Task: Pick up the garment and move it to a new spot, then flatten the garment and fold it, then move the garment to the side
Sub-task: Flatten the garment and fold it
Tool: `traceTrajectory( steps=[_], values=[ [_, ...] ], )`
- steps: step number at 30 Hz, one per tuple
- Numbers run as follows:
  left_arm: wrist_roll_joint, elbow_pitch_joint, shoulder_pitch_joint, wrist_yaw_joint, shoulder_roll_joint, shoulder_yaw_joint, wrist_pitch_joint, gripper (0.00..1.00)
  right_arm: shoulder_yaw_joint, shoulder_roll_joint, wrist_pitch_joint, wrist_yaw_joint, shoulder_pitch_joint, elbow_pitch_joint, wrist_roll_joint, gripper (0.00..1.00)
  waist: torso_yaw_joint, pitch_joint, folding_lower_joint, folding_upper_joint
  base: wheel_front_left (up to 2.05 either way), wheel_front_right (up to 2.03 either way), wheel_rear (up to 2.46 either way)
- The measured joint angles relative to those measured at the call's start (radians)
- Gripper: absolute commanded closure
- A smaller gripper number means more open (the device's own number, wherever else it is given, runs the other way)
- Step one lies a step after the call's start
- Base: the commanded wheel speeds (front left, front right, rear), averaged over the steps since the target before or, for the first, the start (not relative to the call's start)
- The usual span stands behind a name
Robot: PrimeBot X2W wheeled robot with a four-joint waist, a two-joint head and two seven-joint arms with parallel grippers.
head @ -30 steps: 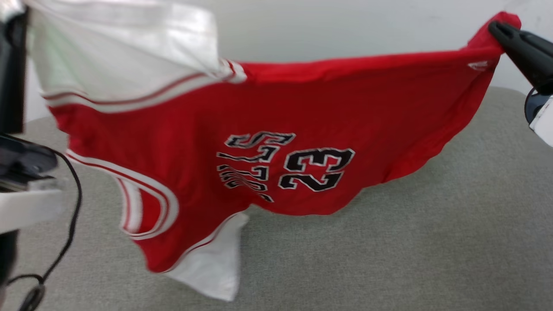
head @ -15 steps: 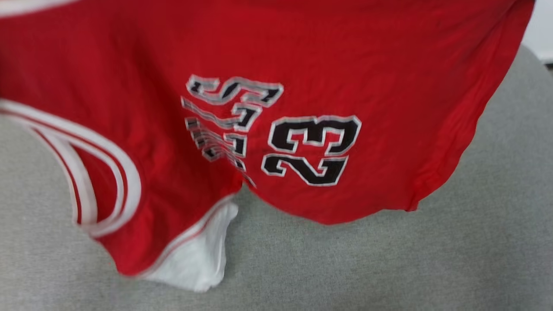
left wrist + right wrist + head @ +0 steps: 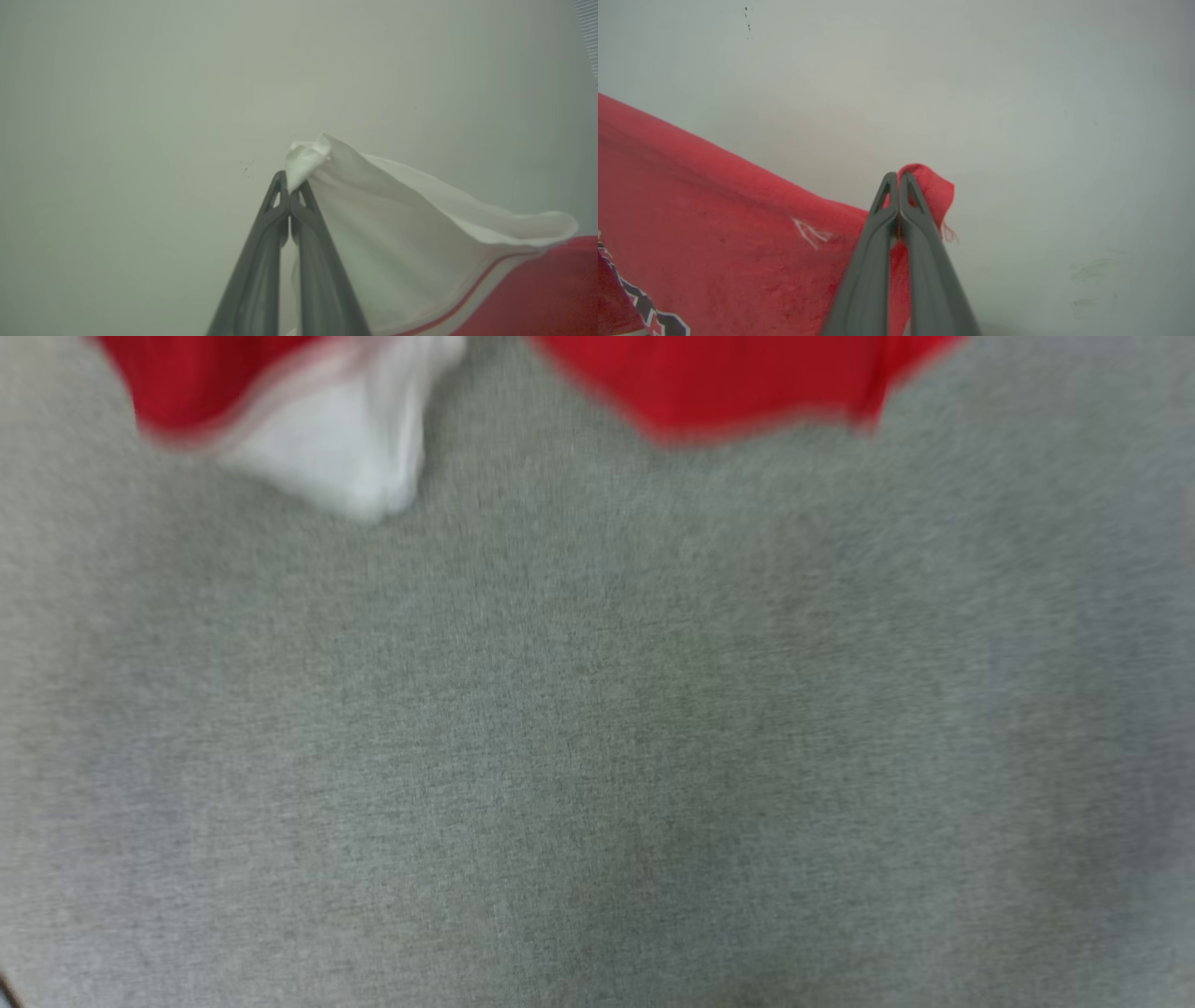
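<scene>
While left claw (image 3: 289,185) pinches white sleeve tip of garment (image 3: 397,242), right claw (image 3: 898,181) pinches red corner; lower edge blurred, top of frame, above grey surface (image 3: 597,756).

Left hand (image 3: 289,187) and right hand (image 3: 897,181) — long, tapered dark-grey fingers (image 3: 259,261) (small slots (image 3: 276,199) near tips)

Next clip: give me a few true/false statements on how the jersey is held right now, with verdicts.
1. The left gripper is shut on a white part of the garment. True.
2. The right gripper is open, clear of the garment. False: its fingers are shut on a red corner.
3. In the head view, the garment's lower edges show along the top, above a grey surface. True.
4. The garment lies folded flat on the grey surface. False: it is held up by both grippers, unfolded.
</scene>
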Motion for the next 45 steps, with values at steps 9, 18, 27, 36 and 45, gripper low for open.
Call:
traceTrajectory(
  steps=[9, 18, 27, 36, 45],
  values=[
    [0.115, 0.373, -0.329, -0.060, -0.096, -0.102, -0.156, 1.00, 0.049, 0.011, -0.276, 0.000, -0.297, 0.305, -0.211, 1.00, 0.029, 0.153, 0.0001, 0.0000, 0.00, 0.00, 0.00],
    [0.109, 0.594, -0.255, -0.093, -0.187, -0.156, -0.335, 1.00, 0.105, 0.042, -0.519, 0.000, -0.293, 0.534, -0.317, 1.00, 0.082, 0.208, 0.0001, 0.0000, 0.00, 0.00, 0.00],
    [0.085, 0.636, 0.134, -0.104, -0.271, -0.216, -0.434, 1.00, 0.165, 0.073, -0.685, 0.000, -0.060, 0.728, -0.319, 1.00, 0.105, 0.140, 0.0000, 0.0000, 0.00, 0.00, 0.00],
    [0.060, 0.512, 0.543, -0.082, -0.310, -0.210, -0.445, 1.00, 0.256, 0.053, -0.704, 0.000, 0.210, 0.779, -0.186, 1.00, 0.121, 0.006, -0.0002, 0.0000, 0.00, 0.00, 0.00],
    [0.017, 0.378, 0.954, -0.047, -0.266, -0.219, -0.430, 1.00, 0.277, 0.019, -0.686, 0.000, 0.498, 0.751, 0.007, 1.00, 0.132, -0.163, -0.0003, 0.0000, 0.00, 0.00, 0.00]
  ],
)
